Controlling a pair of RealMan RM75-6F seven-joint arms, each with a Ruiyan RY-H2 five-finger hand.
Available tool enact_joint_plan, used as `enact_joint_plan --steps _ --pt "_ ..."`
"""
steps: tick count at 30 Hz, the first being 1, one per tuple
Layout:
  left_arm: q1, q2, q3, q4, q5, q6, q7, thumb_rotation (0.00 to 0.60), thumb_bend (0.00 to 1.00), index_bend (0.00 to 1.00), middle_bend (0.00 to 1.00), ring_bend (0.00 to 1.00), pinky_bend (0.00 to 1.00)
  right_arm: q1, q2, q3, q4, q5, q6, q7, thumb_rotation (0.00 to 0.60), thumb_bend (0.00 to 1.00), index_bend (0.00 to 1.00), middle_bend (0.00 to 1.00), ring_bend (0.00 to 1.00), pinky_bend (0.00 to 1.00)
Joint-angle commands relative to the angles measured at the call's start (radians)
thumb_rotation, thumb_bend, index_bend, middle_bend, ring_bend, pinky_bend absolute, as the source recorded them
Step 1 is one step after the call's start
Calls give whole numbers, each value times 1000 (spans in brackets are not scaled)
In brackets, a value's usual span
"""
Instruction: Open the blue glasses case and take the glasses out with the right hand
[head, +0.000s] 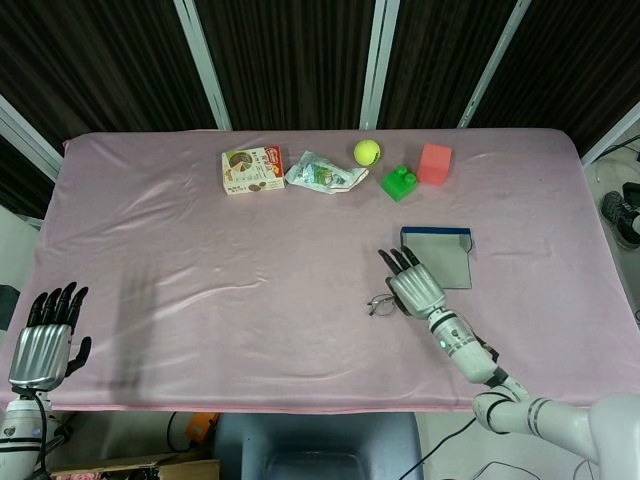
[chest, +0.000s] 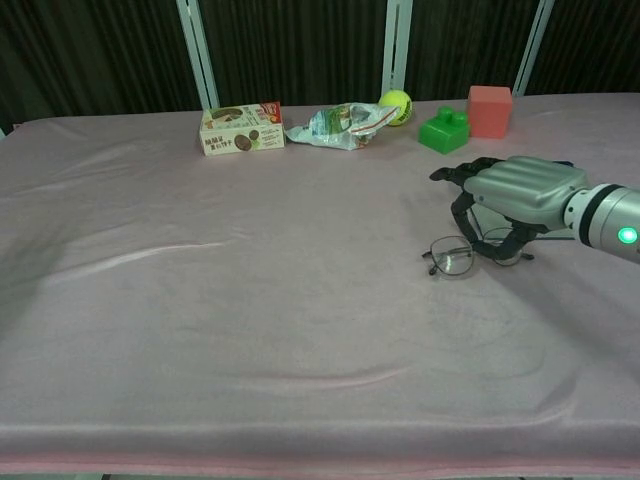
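The right hand (chest: 515, 190) hovers palm-down over the thin wire-framed glasses (chest: 462, 254), its fingers (chest: 462, 205) curled down around the frame; whether it actually grips them I cannot tell. The glasses lie on the pink cloth-covered surface (chest: 250, 300), one lens poking out left of the hand. They look light, slippery and easily bent, so the bridge or a temple arm seems the safest hold, not a lens. Just behind sits the blue glasses case (head: 440, 254), lying open. The left hand (head: 42, 340) hangs well apart at the surface's near-left corner, fingers extended side by side, holding nothing.
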Motion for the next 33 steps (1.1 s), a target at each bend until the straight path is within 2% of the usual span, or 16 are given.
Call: enact_joint_plan --steps 1,4,6,11,15,20,25,28,31,33 --pt "0 0 0 0 0 0 0 600 413 0 0 0 46 4 -3 5 -4 4 -1 -5 600 643 728 85 0 0" --pt "-1 0 0 0 0 -2 0 600 413 0 0 0 46 31 -27 36 -21 23 -14 -14 600 643 728 89 0 0" --pt "1 3 1 -2 3 2 -5 600 413 0 0 0 46 115 -118 106 -19 71 -57 -76 600 643 728 92 0 0" --pt "6 16 -1 -3 10 11 -36 600 413 0 0 0 47 243 -317 203 85 228 -69 -285 600 643 728 97 6 0" --pt "8 26 0 0 14 8 -60 600 414 0 0 0 46 326 -441 256 191 316 -58 -387 600 643 721 99 9 0" --pt "9 36 1 2 20 5 -85 600 413 0 0 0 46 394 -548 293 311 370 -61 -410 600 643 652 99 8 0" --pt "11 40 4 2 29 9 -94 600 413 0 0 0 46 406 -571 287 360 353 -50 -380 600 634 382 78 9 0" --pt "11 39 6 3 29 7 -91 600 413 0 0 0 47 399 -559 290 342 352 -40 -367 600 560 258 50 7 0" --pt "11 37 7 2 29 6 -83 600 413 0 0 0 46 379 -523 287 281 357 -28 -374 600 537 224 42 4 0" --pt "11 35 7 1 29 7 -78 600 413 0 0 0 46 348 -471 267 199 348 -4 -386 600 536 218 35 1 0"
